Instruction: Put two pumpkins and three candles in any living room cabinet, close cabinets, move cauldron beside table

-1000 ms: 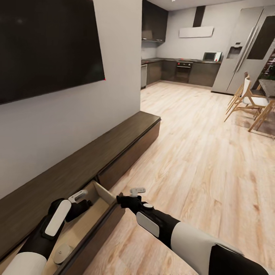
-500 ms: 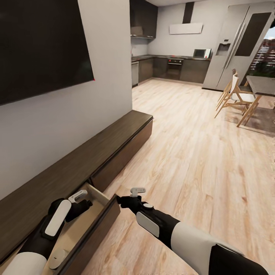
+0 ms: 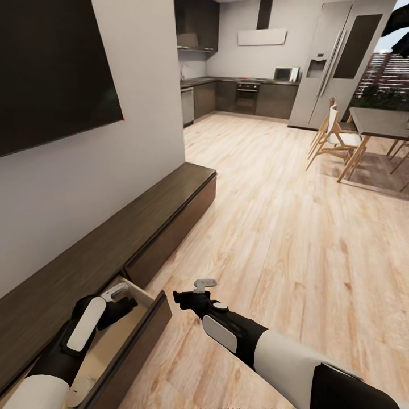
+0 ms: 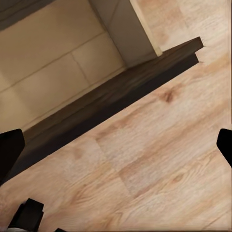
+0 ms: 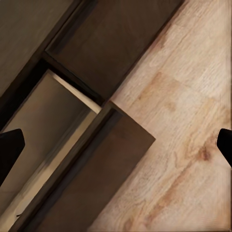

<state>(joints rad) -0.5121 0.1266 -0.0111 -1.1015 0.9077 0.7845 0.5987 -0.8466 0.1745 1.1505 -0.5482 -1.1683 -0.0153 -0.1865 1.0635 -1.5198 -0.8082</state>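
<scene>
Dark brown cabinet (image 3: 142, 224) along wall, near drawer pulled out; candle (image 3: 75, 391) inside.

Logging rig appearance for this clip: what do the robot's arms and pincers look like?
Both arms have glossy white upper sleeves and black forearms with a white oblong panel. The left pincer and right pincer have black fingers on black wrists. No cables or markings are visible.

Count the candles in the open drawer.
1: a candle lies in the open drawer of the cabinet, at the head view's bottom edge beside the left arm. Others may be hidden under that arm.
</scene>
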